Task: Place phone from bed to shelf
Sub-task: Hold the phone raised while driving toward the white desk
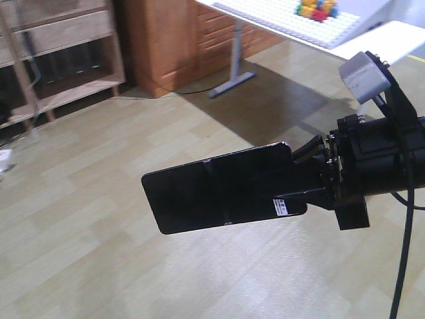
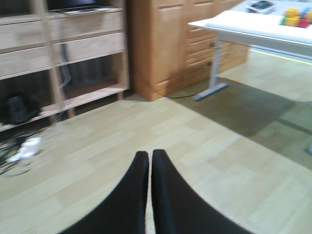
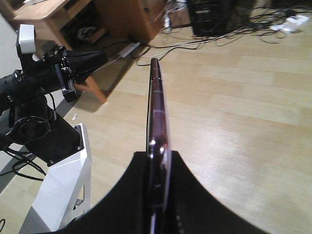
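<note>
Phone (image 1: 219, 186) hangs in the air above the wooden floor (image 1: 99, 266), and the bed is in no view. The right pincer (image 1: 299, 176) is closed on its short end beside the barcode sticker (image 1: 283, 206). Most of the slab therefore sticks out free in front, which I judge helps to slide it onto a board of the shelf (image 1: 66, 33), well apart across the floor. The left pincer (image 2: 149, 165) has its fingers almost together and holds nothing.

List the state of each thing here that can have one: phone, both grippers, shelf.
Phone, held in the air above the floor, clamped at its sticker end.
Right gripper, shut on the phone.
Left gripper, shut, holding nothing.
Shelf, across the floor, phone not yet on it.
</note>
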